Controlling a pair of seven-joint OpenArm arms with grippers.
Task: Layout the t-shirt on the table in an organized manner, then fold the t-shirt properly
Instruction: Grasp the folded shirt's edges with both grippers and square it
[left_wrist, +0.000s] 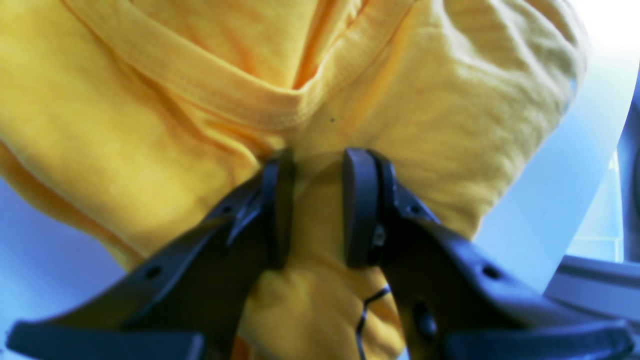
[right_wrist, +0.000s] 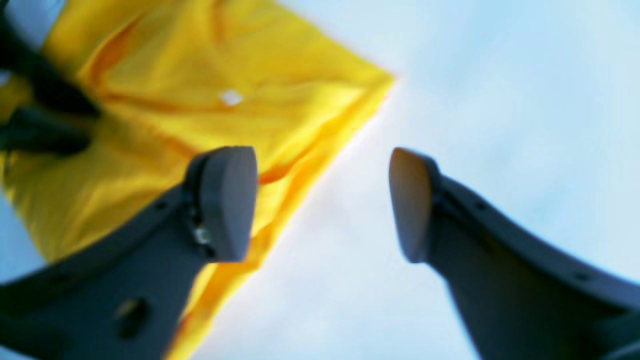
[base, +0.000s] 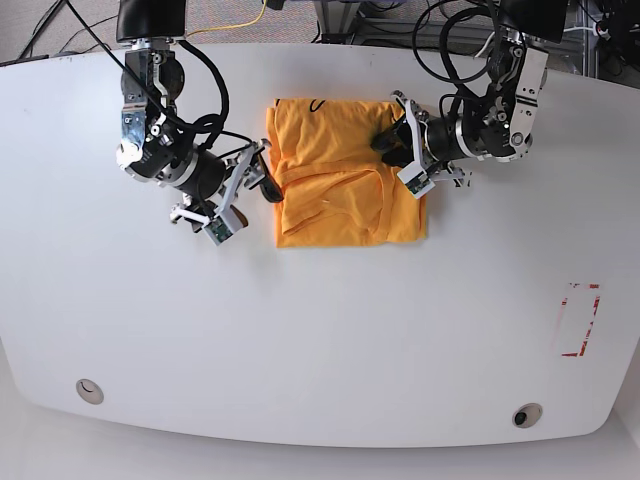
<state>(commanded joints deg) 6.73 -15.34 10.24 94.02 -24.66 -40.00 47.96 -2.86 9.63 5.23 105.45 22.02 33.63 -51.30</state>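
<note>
The orange-yellow t-shirt (base: 340, 190) lies bunched in a rough rectangle at the back middle of the white table (base: 320, 340). In the base view my left gripper (base: 388, 146) sits on the shirt's right part. Its wrist view shows the ribbed collar and the left gripper (left_wrist: 317, 205) shut on a raised fold of the t-shirt (left_wrist: 150, 125), with a trace of black script below. My right gripper (base: 262, 178) is at the shirt's left edge. It stands open (right_wrist: 320, 205), one fingertip (right_wrist: 227, 200) over the t-shirt (right_wrist: 200, 100) hem, the gap over bare table (right_wrist: 450, 75).
A red-marked rectangle (base: 577, 320) is at the table's right side. Two round grommet holes (base: 89, 390) (base: 527, 414) sit near the front edge. Cables and both arm bases crowd the back edge.
</note>
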